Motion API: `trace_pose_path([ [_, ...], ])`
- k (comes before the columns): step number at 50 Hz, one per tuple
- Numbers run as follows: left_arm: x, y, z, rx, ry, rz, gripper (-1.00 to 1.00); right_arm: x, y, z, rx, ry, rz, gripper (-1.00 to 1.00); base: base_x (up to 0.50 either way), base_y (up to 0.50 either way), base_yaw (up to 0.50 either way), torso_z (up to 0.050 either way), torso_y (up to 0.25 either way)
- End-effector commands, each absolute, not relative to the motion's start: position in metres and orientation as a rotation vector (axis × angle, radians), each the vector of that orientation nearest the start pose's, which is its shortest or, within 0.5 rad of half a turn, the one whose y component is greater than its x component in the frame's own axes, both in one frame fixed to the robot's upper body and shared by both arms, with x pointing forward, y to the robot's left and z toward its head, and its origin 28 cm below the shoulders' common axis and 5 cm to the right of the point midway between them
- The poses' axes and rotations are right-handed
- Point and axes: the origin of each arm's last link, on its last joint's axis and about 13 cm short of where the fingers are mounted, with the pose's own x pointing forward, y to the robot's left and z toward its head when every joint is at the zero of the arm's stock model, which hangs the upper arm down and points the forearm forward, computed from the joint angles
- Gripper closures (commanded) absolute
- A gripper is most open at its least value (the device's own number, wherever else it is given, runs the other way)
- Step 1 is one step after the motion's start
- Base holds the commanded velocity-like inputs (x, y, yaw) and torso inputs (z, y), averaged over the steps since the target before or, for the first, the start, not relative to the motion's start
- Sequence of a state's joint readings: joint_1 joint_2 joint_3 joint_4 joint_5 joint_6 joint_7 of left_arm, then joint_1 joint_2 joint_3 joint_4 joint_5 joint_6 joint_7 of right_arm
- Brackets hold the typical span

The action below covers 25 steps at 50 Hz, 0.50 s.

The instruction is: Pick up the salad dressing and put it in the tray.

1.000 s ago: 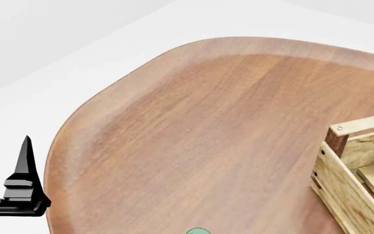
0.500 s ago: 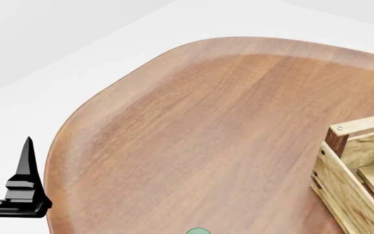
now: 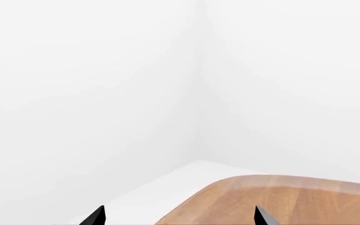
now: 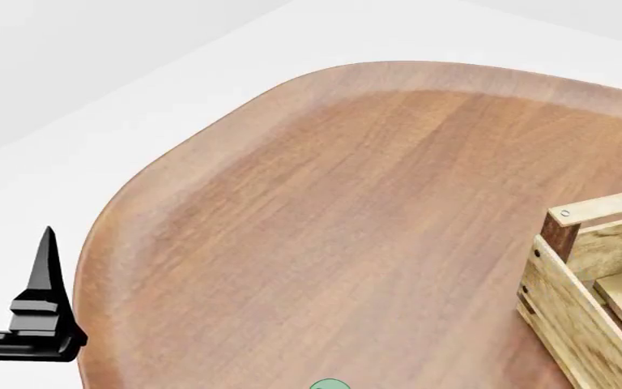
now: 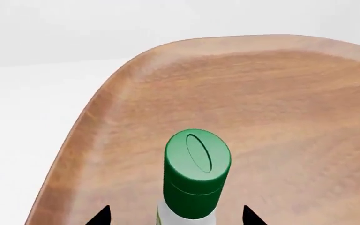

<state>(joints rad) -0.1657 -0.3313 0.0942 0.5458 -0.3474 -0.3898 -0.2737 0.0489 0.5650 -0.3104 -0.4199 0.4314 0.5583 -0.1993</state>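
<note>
Your right wrist camera shows the green-capped salad dressing bottle (image 5: 196, 176) standing on the rounded brown wooden table (image 5: 280, 103), between the right gripper's (image 5: 175, 216) spread fingertips; whether they touch, you cannot tell. The head view shows the pale slatted wooden tray (image 4: 598, 284) and the left gripper (image 3: 177, 216), fingers apart, empty.

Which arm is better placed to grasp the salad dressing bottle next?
Right. In its wrist view the salad dressing bottle stands between the right gripper fingers. The left gripper hangs off the table edge, facing the walls.
</note>
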Motion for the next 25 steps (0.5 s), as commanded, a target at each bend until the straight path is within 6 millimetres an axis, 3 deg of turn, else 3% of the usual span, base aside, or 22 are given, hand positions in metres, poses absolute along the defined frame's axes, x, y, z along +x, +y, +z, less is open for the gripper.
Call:
trace_pose_path([
  [1, 0.224, 0.230, 0.134, -0.001, -0.258, 0.004, -1.00, 0.206, -0.133, 0.058, -0.117, 0.303, 0.634, -1.00, 0.00, 0.00, 0.00, 0.000, 0.000],
  [12, 0.224, 0.230, 0.133, -0.001, -0.254, 0.003, -1.00, 0.215, -0.135, 0.053, -0.112, 0.296, 0.556, -1.00, 0.00, 0.00, 0.00, 0.000, 0.000],
  [25, 0.224, 0.230, 0.132, -0.001, -0.252, 0.002, -1.00, 0.217, -0.130, 0.047, -0.120, 0.304, 0.590, -1.00, 0.00, 0.00, 0.00, 0.000, 0.000],
])
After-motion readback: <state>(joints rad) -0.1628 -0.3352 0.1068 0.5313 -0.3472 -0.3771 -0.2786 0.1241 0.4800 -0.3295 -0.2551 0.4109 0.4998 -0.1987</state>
